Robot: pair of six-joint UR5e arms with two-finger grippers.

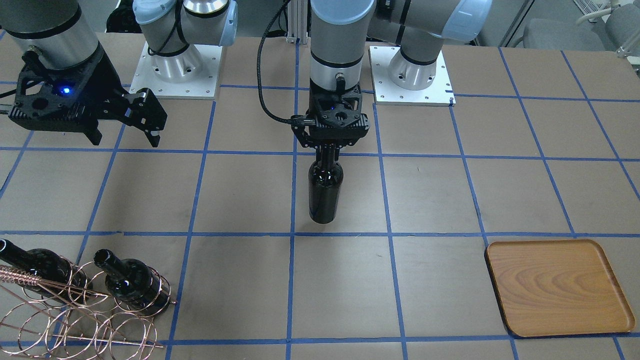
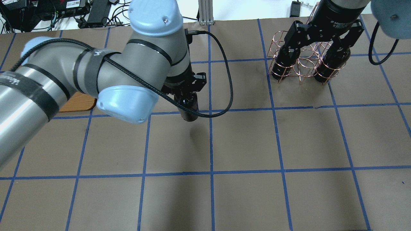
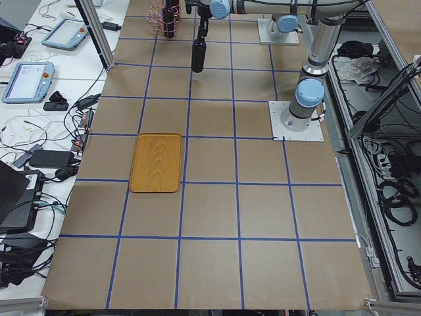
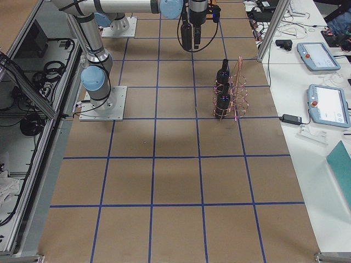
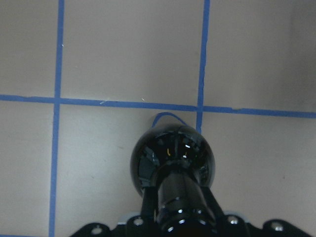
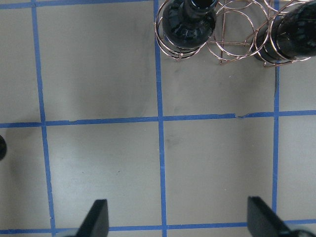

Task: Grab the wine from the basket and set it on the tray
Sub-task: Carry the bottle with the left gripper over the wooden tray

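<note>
Wine [image 1: 325,187] hangs upright, neck clamped in left jaws, seemingly clear of bench [image 1: 440,200] mid-table; neck grip leaves body free for set-down. Tray [image 1: 557,287] at 4 o'clock, basket [image 1: 82,312] at 8 o'clock in front-facing view. Right jaws spread, empty.

Glossy glass wine [image 1: 325,192], wooden tray [image 1: 557,287]

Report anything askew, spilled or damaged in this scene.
Nothing stands out. The wine hangs upright by its neck from the left gripper, two more bottles stand upright in the basket, and the tray lies flat. No spill or breakage shows.
</note>
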